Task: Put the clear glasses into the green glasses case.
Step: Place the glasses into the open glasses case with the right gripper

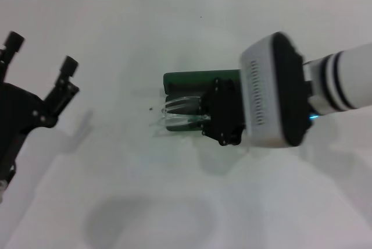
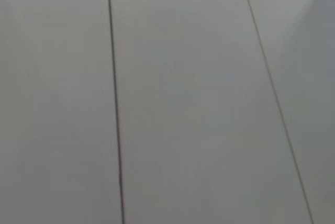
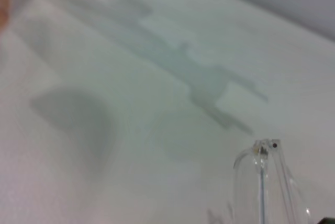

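The right gripper [image 1: 200, 112] reaches in at a slant from the robot's right, fingers closed on the clear glasses [image 1: 177, 109], which stick out past its tips over the open green case [image 1: 197, 78]; the left gripper [image 1: 40, 66] sits parked well away, fingers spread

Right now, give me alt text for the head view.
The right gripper holds the clear glasses over the open green glasses case at the middle of the white table. The left gripper hangs open at the left edge.
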Tool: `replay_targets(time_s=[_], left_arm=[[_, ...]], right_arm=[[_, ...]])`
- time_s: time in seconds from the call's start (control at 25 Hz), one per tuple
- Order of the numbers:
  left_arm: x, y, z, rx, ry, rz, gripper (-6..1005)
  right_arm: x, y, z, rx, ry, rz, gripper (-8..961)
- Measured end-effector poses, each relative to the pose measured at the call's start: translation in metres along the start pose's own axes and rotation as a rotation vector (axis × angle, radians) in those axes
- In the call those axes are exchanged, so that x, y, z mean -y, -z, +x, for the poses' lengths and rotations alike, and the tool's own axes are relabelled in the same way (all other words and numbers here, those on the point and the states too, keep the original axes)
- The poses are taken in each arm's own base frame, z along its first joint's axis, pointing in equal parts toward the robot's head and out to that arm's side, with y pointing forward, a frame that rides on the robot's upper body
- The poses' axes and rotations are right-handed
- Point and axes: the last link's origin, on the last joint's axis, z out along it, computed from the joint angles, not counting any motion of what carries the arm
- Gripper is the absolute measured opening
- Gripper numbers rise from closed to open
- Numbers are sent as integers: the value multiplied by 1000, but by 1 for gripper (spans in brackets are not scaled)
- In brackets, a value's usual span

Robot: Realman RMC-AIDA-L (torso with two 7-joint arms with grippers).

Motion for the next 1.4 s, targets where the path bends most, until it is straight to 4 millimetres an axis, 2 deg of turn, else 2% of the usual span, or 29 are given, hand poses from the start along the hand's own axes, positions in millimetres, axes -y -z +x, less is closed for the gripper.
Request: replay_targets(time_s=[0.16,0.4,1.0,1.4], left_arm=[[-4,0,-2,15,10,-28,875],[-8,0,-3,21,23,-52,875],[-12,3,-4,33,37,-77,875],[-15,1,-5,36,43,-101,875]], right_arm=[[-2,-12,-6,-65,8,-3,127],[-2,-19,-4,-168,-1,40,127],[0,-15,-5,-261,-58,96,128],[1,-14,2,-297,-77,122,128]])
